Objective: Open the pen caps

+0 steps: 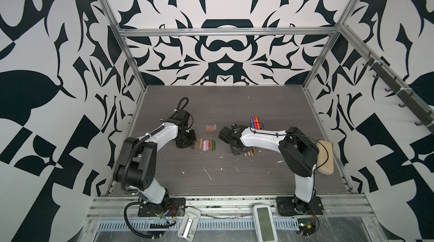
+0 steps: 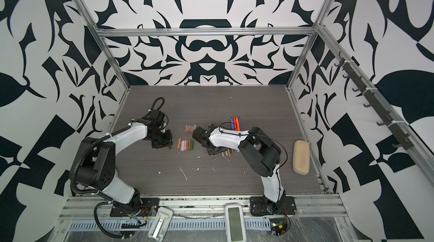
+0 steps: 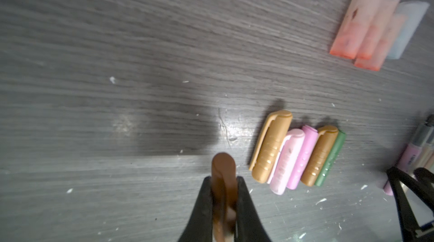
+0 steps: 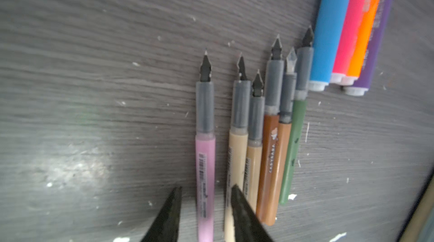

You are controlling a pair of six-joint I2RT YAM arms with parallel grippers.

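Left wrist view: we see the left claw (image 3: 223,182) closed on a brown cap (image 3: 223,165), whose rounded end sticks out past the jaws over the surface (image 3: 94,64). Just beside it lies a row of five caps (image 3: 303,156), touching side by side: tan, two pink, tan-brown, green. Well apart from them, four pale clear caps (image 3: 371,29) lie packed together, three pinkish, one bluish.

In the right wrist view the right claw (image 4: 206,189) stands open, its jaws either side of the pink pen (image 4: 205,158), which lies uncapped with its nib bare. We cannot tell whether the jaws touch it. Near it lie five more slim pens (image 4: 270,170), tan, brown and green, all uncapped, nibs pointing the same way. Beyond them the bright pens (image 4: 347,29), blue, pink-red, orange and purple, lie pressed together.

In both top views the caps sit between the two claws, near the middle of the surface, with the slim pens under the right claw.
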